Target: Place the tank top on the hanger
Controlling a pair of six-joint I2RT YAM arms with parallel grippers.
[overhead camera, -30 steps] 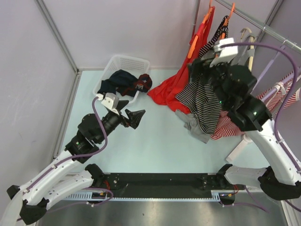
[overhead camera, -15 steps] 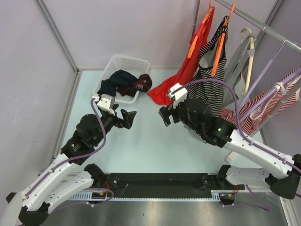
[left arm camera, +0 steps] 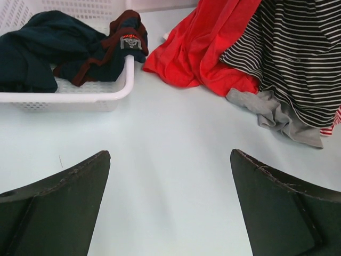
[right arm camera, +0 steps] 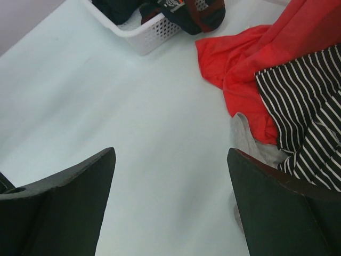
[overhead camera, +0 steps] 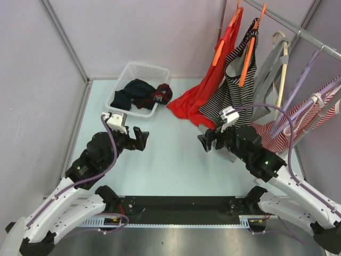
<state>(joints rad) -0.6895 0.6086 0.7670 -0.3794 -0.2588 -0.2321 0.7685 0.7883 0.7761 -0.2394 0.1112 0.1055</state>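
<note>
The left fingers (left arm camera: 53, 205) and the right fingers (right arm camera: 282, 213) are spread wide, holding nothing above the table (overhead camera: 170, 160). The tank top (overhead camera: 234, 96) hangs on the hanger (overhead camera: 246, 58), right of the basket (overhead camera: 125, 72).

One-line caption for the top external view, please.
Striped tank top hangs on the orange hanger; left claw and right claw open and empty above the table.

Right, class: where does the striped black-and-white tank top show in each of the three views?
Top view: tank top upper right, hanging on the orange hanger.
Left wrist: tank top at the top right corner.
Right wrist: tank top at the right edge.
Shared landmark: red garment at its left.
</note>
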